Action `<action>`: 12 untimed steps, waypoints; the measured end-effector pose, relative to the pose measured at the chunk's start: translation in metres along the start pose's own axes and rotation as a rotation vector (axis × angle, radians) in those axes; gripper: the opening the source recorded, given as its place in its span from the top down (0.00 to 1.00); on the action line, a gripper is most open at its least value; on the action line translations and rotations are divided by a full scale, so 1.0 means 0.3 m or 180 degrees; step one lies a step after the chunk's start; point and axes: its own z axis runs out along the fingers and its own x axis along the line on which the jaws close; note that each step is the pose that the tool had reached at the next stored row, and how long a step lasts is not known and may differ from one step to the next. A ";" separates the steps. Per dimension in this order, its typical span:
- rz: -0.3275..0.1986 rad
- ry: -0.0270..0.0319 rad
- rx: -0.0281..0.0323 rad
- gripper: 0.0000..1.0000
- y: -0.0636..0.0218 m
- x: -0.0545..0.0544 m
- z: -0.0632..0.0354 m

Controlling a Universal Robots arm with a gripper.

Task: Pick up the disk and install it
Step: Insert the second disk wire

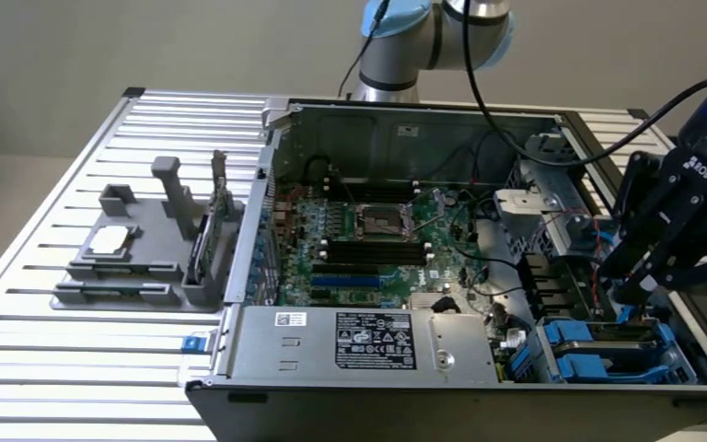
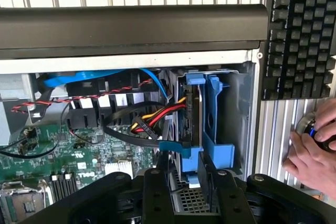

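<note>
Gripper [image 2: 188,182]: clenched on the disk [image 2: 190,129], held upright in the blue bay [image 2: 216,124]
Case [image 1: 452,391]: bay at 5 o'clock

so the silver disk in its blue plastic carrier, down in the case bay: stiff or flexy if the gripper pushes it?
The disk stands on edge in the blue carrier and looks like a rigid metal slab, so probably stiff. The thin carrier rails likely flex some. The gripper straddles its edge; the bay walls should stop it from tipping.

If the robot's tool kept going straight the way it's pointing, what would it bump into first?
Most likely the disk in its blue carrier, which sits right ahead of the tool in the case's drive bay. How near it already is can't be told.
</note>
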 end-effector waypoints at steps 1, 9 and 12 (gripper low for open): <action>0.0000 0.0000 0.0000 0.64 0.000 0.000 0.002; -0.0007 -0.0001 0.0000 0.64 0.002 0.002 0.013; -0.0012 -0.0002 0.0000 0.64 0.002 0.002 0.016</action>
